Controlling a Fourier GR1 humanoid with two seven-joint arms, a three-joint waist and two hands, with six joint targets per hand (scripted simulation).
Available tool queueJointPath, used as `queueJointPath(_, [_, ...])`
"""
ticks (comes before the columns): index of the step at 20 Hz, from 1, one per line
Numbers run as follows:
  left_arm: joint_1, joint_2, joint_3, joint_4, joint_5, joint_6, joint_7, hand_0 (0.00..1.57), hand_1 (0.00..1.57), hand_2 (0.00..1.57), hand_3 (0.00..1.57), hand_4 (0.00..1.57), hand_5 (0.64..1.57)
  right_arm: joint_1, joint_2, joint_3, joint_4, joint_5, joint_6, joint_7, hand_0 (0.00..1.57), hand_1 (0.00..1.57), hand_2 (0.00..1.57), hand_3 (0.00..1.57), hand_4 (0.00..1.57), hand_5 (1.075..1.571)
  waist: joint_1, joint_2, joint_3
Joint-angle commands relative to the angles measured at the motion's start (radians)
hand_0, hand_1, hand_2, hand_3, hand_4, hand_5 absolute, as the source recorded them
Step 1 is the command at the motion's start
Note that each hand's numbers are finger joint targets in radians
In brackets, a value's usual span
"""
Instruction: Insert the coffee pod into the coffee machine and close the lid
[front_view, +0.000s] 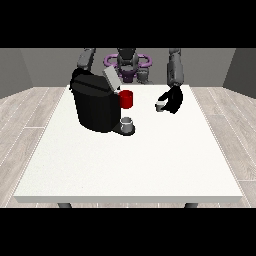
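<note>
Now coffee pod (159, 105) in hand (172, 100).

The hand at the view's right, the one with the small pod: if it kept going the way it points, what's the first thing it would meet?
Probably the red part at the coffee machine, below its raised lid. The hand holding the coffee pod points toward it across bare table, though depth is unclear.

1. Hidden behind the coffee machine (95, 107), upper left of centre: the robot hand at the view's left, all but a dark edge.
2. Too small to tell: the finger positions of the robot hand (172, 100) at the view's right, around the coffee pod (159, 106).
3. Hidden under the table (130, 165): most of both legs, stubs only at the bottom.
</note>
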Motion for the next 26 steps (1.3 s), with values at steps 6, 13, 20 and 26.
queueJointPath(6, [-0.082, -0.028, -0.015, -0.072, 0.016, -0.121, -0.042, 1.40, 1.40, 1.42, 1.36, 0.60, 1.571, 0.005, -0.046, -0.035, 0.086, -0.029, 0.043, -0.012, 0.00, 0.00, 0.00, 0.00, 0.49, 1.571, 0.018, -0.061, -0.0001])
queueJointPath(13, [-0.157, 0.010, -0.015, -0.130, 0.013, -0.236, -0.014, 1.26, 1.26, 1.33, 1.29, 0.54, 1.571, 0.023, -0.008, -0.009, 0.108, -0.019, 0.030, -0.029, 0.00, 0.00, 0.00, 0.00, 0.47, 1.571, 0.020, -0.105, -0.0001])
queueJointPath(20, [-0.300, 0.119, 0.079, -0.091, 0.043, -0.282, -0.005, 1.25, 1.25, 1.33, 1.29, 0.57, 1.571, -0.013, -0.012, 0.012, 0.042, -0.037, 0.070, -0.039, 0.00, 0.00, 0.00, 0.00, 0.50, 1.571, -0.080, -0.018, -0.0004])
queueJointPath(26, [-0.385, 0.130, 0.087, -0.098, 0.024, -0.280, 0.029, 1.01, 1.01, 1.20, 1.22, 0.54, 1.571, -0.079, -0.010, 0.018, -0.004, -0.023, 0.030, 0.044, 0.00, 0.00, 0.00, 0.00, 0.49, 1.571, -0.100, -0.015, -0.0003])
